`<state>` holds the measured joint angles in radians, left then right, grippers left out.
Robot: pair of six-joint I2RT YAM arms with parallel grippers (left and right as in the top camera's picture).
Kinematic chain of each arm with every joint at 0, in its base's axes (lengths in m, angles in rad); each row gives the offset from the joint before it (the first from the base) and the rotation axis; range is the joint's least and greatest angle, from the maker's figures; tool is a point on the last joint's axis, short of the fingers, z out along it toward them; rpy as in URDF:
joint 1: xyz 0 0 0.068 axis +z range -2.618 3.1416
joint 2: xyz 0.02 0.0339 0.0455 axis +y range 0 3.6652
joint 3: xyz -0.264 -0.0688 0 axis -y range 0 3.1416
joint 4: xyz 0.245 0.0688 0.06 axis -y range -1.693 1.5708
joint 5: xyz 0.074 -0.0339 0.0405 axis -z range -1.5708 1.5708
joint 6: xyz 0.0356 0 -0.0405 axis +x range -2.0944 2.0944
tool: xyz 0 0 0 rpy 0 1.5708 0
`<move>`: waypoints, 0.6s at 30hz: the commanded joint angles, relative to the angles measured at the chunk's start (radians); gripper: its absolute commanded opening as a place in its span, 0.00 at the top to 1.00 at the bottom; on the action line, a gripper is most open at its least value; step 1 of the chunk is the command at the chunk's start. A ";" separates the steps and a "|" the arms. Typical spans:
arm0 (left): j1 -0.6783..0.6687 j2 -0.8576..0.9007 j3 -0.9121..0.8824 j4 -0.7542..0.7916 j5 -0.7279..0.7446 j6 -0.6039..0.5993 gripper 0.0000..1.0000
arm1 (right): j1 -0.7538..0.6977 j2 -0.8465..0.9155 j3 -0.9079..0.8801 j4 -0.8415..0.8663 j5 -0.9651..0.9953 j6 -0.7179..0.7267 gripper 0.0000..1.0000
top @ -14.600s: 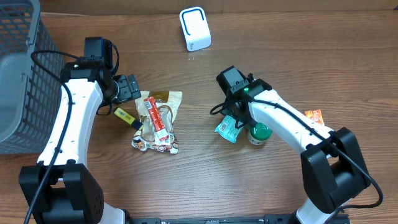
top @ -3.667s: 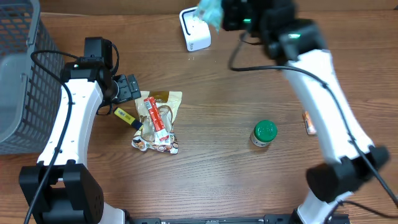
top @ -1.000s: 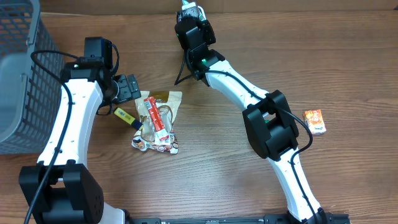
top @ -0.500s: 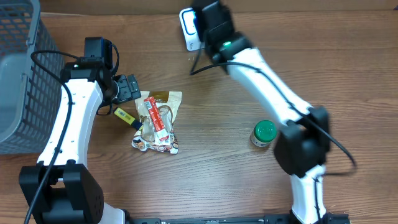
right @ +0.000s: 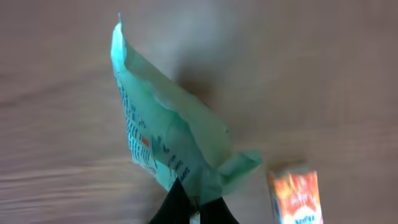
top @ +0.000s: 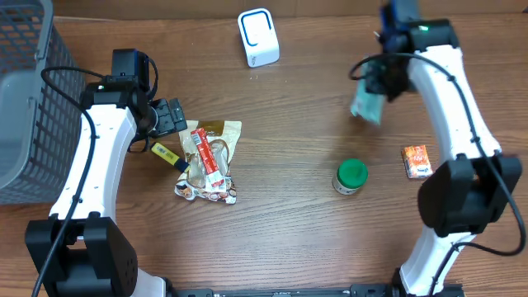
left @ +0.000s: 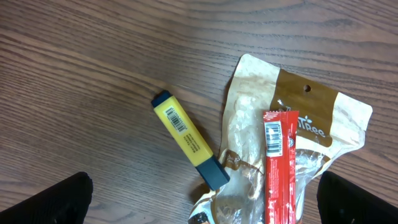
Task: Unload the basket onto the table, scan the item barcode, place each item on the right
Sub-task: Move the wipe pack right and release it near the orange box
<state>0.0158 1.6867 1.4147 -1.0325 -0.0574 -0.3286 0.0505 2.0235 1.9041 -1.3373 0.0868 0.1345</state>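
A teal-green packet (top: pixel 366 106) hangs above the right half of the table, pinched at one corner by my right gripper (top: pixel 383 82). In the right wrist view the packet (right: pixel 161 140) dangles from the shut fingertips of the right gripper (right: pixel 196 210), its printed side partly showing and blurred. The white scanner (top: pixel 258 37) stands at the back centre, well left of the packet. My left gripper (top: pixel 169 117) hovers open over the snack pile; its fingertips (left: pixel 62 199) sit wide apart at the bottom of the left wrist view, holding nothing.
A green-lidded jar (top: pixel 350 176) and an orange box (top: pixel 417 160) lie below the right arm. A yellow highlighter (left: pixel 189 140), a red bar (left: pixel 278 168) and a brown pouch (left: pixel 311 115) lie under the left gripper. A grey mesh basket (top: pixel 21 99) fills the left edge.
The right arm has swung from the scanner at the back centre over to the right side, carrying the teal packet with it. The left arm has not moved.
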 commanded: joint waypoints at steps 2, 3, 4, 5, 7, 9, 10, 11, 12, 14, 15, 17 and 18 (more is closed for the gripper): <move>0.003 -0.013 0.011 0.001 -0.005 0.023 0.00 | -0.101 0.004 -0.124 0.010 -0.068 0.019 0.96; 0.003 -0.013 0.011 0.001 -0.005 0.023 0.00 | -0.119 0.004 -0.146 0.017 -0.068 0.019 0.96; 0.003 -0.013 0.011 0.001 -0.005 0.023 0.00 | -0.137 0.004 -0.167 0.024 -0.067 0.019 0.96; 0.003 -0.013 0.011 0.001 -0.005 0.023 0.00 | -0.151 0.004 -0.186 0.031 -0.067 0.019 0.94; 0.003 -0.013 0.011 0.001 -0.005 0.023 0.00 | -0.176 0.004 -0.204 0.033 -0.066 0.019 0.56; 0.003 -0.013 0.011 0.001 -0.005 0.023 0.00 | -0.195 0.004 -0.203 0.034 -0.067 0.019 0.43; 0.003 -0.013 0.011 0.001 -0.005 0.023 0.00 | -0.204 0.002 -0.195 0.030 -0.066 0.019 0.40; 0.003 -0.013 0.011 0.001 -0.005 0.023 0.00 | -0.209 0.002 -0.184 0.022 -0.066 0.019 0.36; 0.003 -0.013 0.011 0.001 -0.005 0.023 0.00 | -0.215 0.002 -0.155 -0.003 -0.066 0.024 0.27; 0.003 -0.013 0.011 0.001 -0.005 0.023 0.00 | -0.215 0.001 -0.110 -0.046 -0.066 0.047 0.23; 0.003 -0.013 0.011 0.001 -0.005 0.023 0.00 | -0.214 0.000 -0.076 -0.083 -0.068 0.065 0.22; 0.003 -0.013 0.011 0.001 -0.005 0.023 0.00 | -0.198 -0.006 -0.013 -0.180 -0.113 0.079 0.22; 0.003 -0.013 0.011 0.001 -0.005 0.023 0.00 | -0.188 -0.010 0.001 -0.217 -0.140 0.079 0.22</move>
<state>0.0158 1.6867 1.4147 -1.0321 -0.0574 -0.3286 -0.1619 2.0354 1.8202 -1.4822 0.0174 0.1837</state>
